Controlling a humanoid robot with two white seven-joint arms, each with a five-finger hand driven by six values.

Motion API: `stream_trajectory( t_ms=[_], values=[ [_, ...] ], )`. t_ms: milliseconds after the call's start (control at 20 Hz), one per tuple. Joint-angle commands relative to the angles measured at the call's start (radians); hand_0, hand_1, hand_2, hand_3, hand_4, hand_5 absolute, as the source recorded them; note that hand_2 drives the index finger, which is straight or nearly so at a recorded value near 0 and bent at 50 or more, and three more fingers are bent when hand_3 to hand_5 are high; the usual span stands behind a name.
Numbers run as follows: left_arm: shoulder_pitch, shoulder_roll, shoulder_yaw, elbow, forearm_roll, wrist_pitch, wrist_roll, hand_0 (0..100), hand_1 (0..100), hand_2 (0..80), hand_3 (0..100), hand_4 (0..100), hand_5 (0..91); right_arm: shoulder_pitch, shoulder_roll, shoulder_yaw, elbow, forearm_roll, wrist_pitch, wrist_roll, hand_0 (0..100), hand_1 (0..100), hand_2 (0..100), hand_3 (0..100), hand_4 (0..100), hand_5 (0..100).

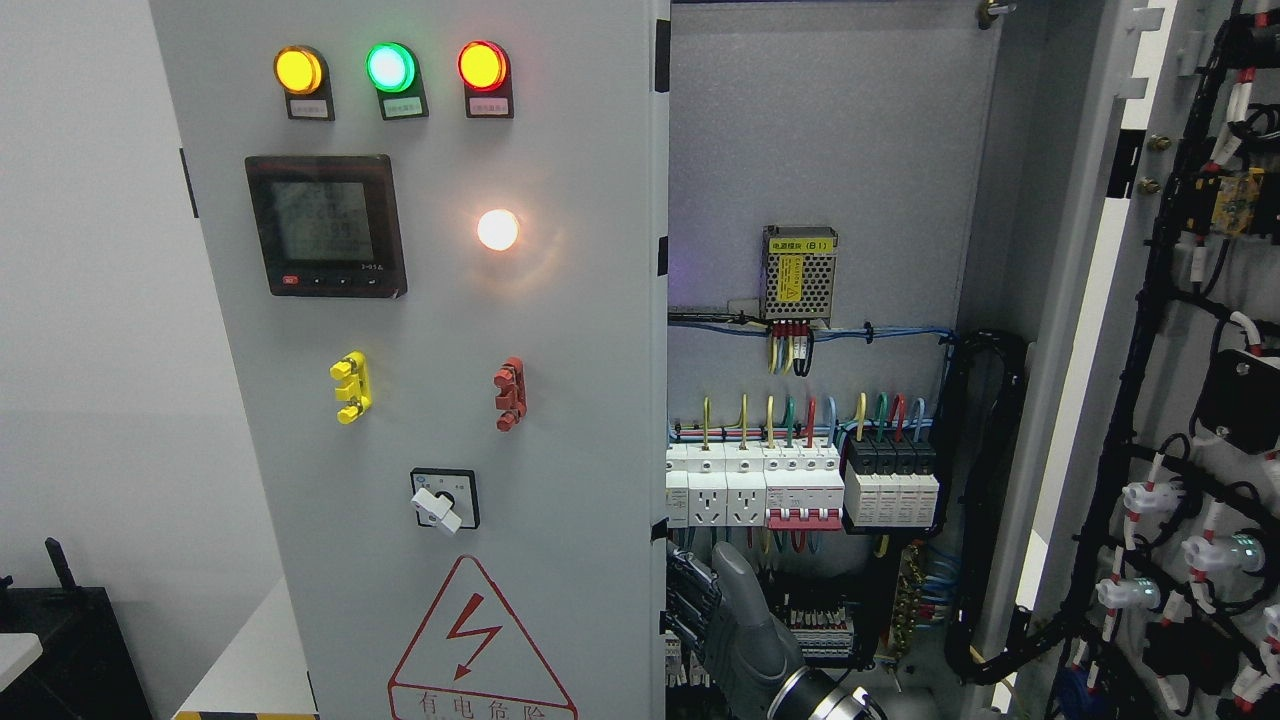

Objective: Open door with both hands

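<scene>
Hand [715,610]: grey, rising from the bottom edge right of centre, pointing up-left.
Fingers: partly hidden, grip unclear.
Wrist: silver cuff at the frame's bottom.

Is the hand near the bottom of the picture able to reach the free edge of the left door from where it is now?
Probably yes. The hand sits right beside the edge of the left door, in the open gap, with nothing visible between them. Only the switches and wires lie behind it.

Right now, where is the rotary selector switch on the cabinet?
In the head view, the rotary selector switch sits low on the closed left door, below the yellow handle and just above the red warning triangle.
</scene>
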Motion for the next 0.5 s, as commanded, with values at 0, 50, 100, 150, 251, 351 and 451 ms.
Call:
stream_trajectory(
  t_ms=[0,50,100,150,251,351,451],
  values=[
    [0.0,0.0,0.0,0.0,0.0,0.001,0.0,0,0,0.0,0,3,0.0,0.008,0.003,0.003,-0.052,-0.001,-0.001,0.011,0,0,0,0,0,0],
    [0.0,0.0,0.001,0.0,0.0,0.001,0.0,0,0,0.0,0,3,0.0,0.013,0.003,0.006,-0.061,-0.009,-0.001,0.011,0,0,0,0,0,0],
    [0.0,0.0,0.0,0.0,0.0,0.001,0.0,0,0,0.0,0,3,0.0,0.016,0.003,0.015,-0.066,-0.013,-0.001,0.011,0,0,0,0,0,0],
    [0.0,0.0,0.0,0.0,0.0,0.001,0.0,0,0,0.0,0,3,0.0,0.018,0.003,0.021,-0.072,-0.015,-0.001,0.011,0,0,0,0,0,0],
    [0.0,0.0,0.0,0.0,0.0,-0.001,0.0,0,0,0.0,0,3,0.0,0.021,0.003,0.024,-0.078,-0.015,-0.001,0.011,0,0,0,0,0,0],
    [0.0,0.001,0.0,0.0,0.0,0.001,0.0,0,0,0.0,0,3,0.0,0.022,0.003,0.024,-0.086,-0.015,-0.001,0.017,0,0,0,0,0,0],
    [0.0,0.0,0.0,0.0,0.0,0.001,0.0,0,0,0.0,0,3,0.0,0.027,0.003,0.026,-0.101,-0.016,0.001,0.043,0,0,0,0,0,0]
  ],
)
